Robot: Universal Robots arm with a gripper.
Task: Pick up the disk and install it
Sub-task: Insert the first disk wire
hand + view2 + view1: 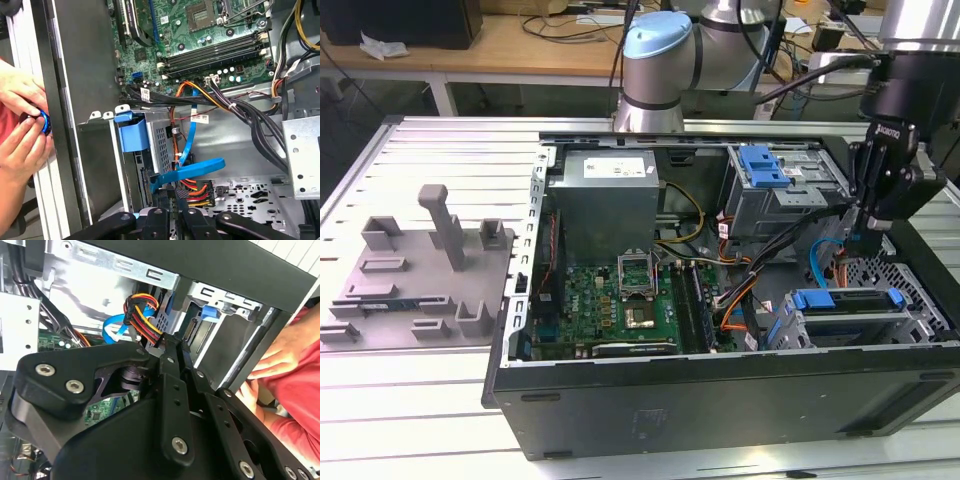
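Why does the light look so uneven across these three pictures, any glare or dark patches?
Exterior view: even room light on the pale ribbed metal table, dimmer inside the open black computer case; second wrist view: the black end effector is a dark mass, and the bare silver metal panel behind it glares white; first wrist view: the green circuit board is evenly lit.

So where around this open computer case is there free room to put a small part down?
Bare slotted metal table around the grey plastic fixture tray; perforated metal panel beside the black end effector. Crowded: the orange, black and blue cables beside the green motherboard.
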